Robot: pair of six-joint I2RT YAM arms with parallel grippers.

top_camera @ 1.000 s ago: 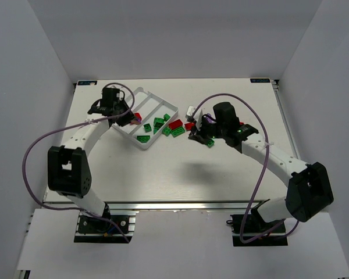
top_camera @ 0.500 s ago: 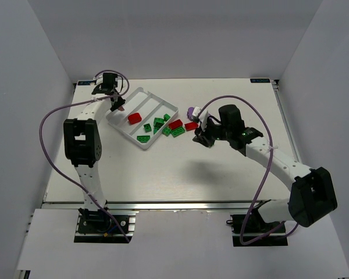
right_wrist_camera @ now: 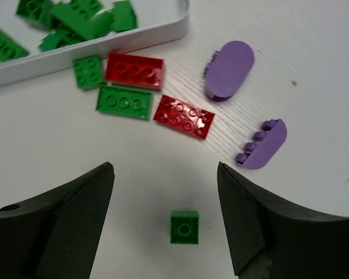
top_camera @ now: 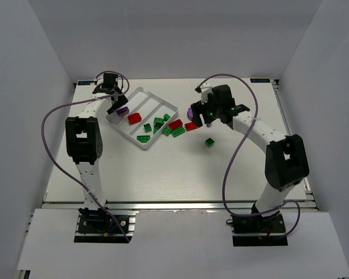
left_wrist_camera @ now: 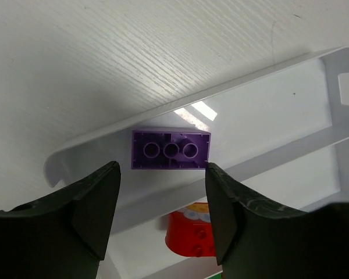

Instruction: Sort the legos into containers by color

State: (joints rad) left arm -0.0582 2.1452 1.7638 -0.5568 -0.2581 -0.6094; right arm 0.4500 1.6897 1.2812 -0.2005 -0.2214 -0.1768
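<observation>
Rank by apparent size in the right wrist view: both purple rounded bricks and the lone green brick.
1. upper purple brick
2. lower purple brick, which looks slimmer, though its tilt makes that unsure
3. lone green brick

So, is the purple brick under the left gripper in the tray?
In: the purple brick lies between the tray walls, in the outermost compartment.

A lab rig: plain white panels [top_camera: 174,35] enclose a white table [top_camera: 163,168]
</observation>
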